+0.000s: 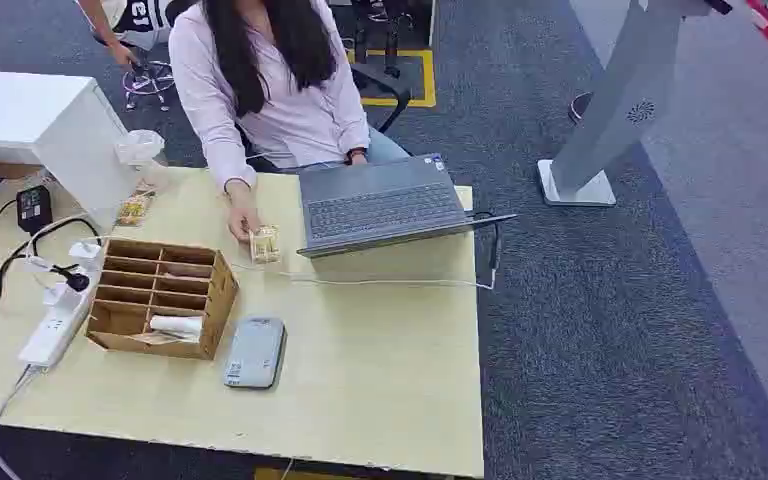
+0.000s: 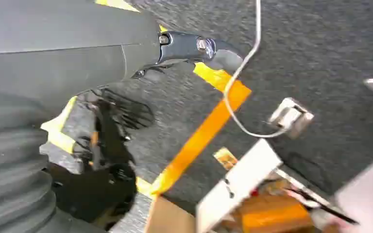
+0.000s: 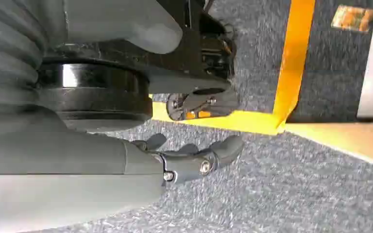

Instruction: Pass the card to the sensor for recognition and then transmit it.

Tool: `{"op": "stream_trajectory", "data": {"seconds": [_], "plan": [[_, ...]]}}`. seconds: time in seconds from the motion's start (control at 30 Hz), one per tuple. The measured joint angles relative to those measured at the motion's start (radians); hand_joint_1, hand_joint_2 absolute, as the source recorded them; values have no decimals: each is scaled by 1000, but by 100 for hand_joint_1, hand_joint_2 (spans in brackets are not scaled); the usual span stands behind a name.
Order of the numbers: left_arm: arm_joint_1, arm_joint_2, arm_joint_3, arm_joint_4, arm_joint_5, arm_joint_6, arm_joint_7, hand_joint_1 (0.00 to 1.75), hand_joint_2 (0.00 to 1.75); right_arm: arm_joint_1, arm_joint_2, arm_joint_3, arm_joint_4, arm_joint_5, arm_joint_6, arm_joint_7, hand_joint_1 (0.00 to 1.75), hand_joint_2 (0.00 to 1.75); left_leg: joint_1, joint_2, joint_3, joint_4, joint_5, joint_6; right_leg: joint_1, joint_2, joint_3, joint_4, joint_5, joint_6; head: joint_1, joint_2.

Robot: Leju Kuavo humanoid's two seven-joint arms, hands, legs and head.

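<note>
On the pale table stands a wooden compartment box (image 1: 160,292); a white card (image 1: 175,325) lies in its front row. The grey flat sensor (image 1: 254,352) lies on the table just right of the box. My left hand (image 2: 126,63) hangs over the grey carpet with its thumb out and nothing in it. My right hand (image 3: 165,73) also hangs low above the carpet and yellow floor tape, its fingers apart and holding nothing.
A person (image 1: 270,80) sits at the far side of the table, one hand on a small pale object (image 1: 263,243) beside an open laptop (image 1: 385,205). A power strip (image 1: 55,325) with cables lies at the left, by a white box (image 1: 40,120).
</note>
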Motion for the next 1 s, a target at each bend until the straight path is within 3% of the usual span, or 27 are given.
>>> {"op": "stream_trajectory", "data": {"seconds": [0.3,0.43,0.47,0.57,0.77,1.0], "plan": [[-55,-6,95,-29,-65,-92,-90,0,175,-68,29,155,28,-215,-42,87,0,175,2,12,-14,-1,14,-5,1,11,-20,0,19,-4,0,0],[-85,-10,132,-58,-99,-132,-129,0,175,-107,53,230,50,-300,-61,147,0,175,3,13,-28,-1,27,-4,3,16,-33,-1,28,-4,-2,0],[-90,-10,139,-65,-108,-141,-140,0,175,-115,58,249,57,-320,-63,158,0,175,4,13,-30,-1,31,-4,3,16,-36,-1,33,0,-1,0],[-114,-10,152,-84,-134,-165,-167,0,175,-147,72,308,71,-380,-65,200,0,175,7,13,-40,-1,37,-8,6,16,-44,-1,41,-5,0,0],[-171,-22,159,-123,-187,-202,-222,0,175,-237,95,408,74,-528,-40,342,0,175,7,5,-48,-1,49,-7,6,5,-52,-1,48,-5,-3,0],[-218,-39,156,-139,-240,-224,-274,0,175,-268,103,501,73,-639,9,500,0,175,7,-2,-51,-1,51,-8,6,-2,-51,0,48,-6,-3,0]]}}
